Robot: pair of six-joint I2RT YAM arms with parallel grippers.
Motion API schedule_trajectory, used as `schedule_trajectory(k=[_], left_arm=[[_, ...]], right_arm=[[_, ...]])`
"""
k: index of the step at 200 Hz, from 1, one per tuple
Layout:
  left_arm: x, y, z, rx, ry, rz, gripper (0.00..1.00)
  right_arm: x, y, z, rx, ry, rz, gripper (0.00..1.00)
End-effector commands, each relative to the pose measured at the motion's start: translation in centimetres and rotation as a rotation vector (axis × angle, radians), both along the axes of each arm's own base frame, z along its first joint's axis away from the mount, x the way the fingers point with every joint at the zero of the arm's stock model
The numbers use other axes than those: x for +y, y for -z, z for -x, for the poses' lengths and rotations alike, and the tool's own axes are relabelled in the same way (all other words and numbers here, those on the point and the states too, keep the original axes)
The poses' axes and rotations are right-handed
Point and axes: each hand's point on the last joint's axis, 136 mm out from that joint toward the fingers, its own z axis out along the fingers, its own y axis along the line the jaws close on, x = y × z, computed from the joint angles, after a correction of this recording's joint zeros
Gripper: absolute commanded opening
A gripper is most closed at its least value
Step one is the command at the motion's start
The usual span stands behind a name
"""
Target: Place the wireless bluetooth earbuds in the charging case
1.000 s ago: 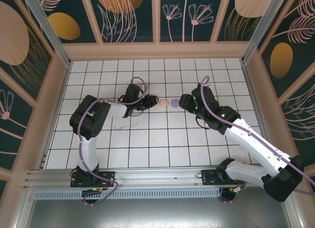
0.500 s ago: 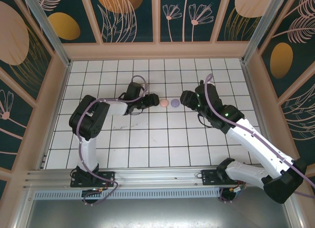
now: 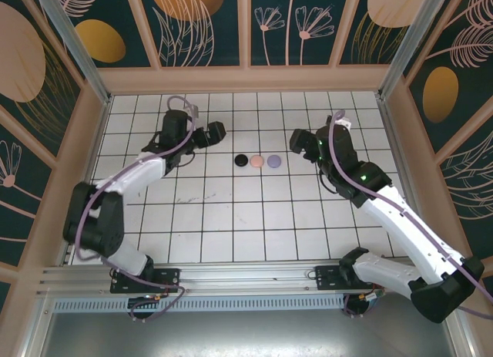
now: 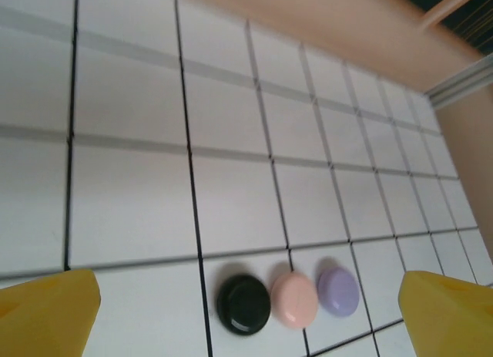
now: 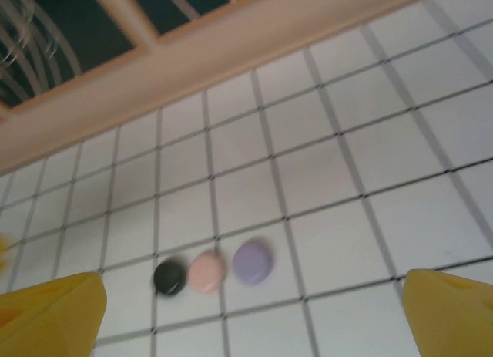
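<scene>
On the white tiled table [image 3: 231,226], three round charging cases are lying side by side: black case [image 3: 241,161], pink case [image 3: 257,161], lilac case [image 3: 274,161].
The left gripper [image 3: 209,134] and right gripper [image 3: 299,141] are hovering with fingers spread wide, flanking the row, both well apart from it.

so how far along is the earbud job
It looks near finished: the black case, pink case and lilac case lie closed in a row on the tiles. In hand: nothing; the left pincer and right pincer stand open, apart from the cases. Left: likely nothing, though I cannot tell what is inside them.
</scene>
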Motion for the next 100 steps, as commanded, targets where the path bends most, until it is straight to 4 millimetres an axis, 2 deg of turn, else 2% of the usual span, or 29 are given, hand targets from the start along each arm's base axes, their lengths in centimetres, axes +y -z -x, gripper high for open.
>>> schedule_trajectory(k=[1,29,48,71,100], left_arm=[[3.4,-3.5,1.1,-0.175,-0.077,-0.175,0.98],[7.7,-6.9,4.1,-0.439,-0.214,-0.296,0.99],[10.7,-7.9,6.4,-0.564,-0.318,-0.397,0.99],[14.3,-6.7,7.8,-0.582,-0.436,-0.54,0.99],[16.8,-4.1,8.8,-0.588,-0.491,-0.626,0.99]], right_arm=[[-5.1,-0.3,-1.2,-0.119,0.213,0.136,0.99],[-10.7,1.3,-2.3,-0.21,0.394,0.179,0.99],[-14.0,3.6,-2.7,-0.192,0.475,0.226,0.99],[-16.5,6.7,-3.3,-0.208,0.51,0.244,0.99],[-17.7,10.9,-3.9,-0.199,0.526,0.314,0.99]])
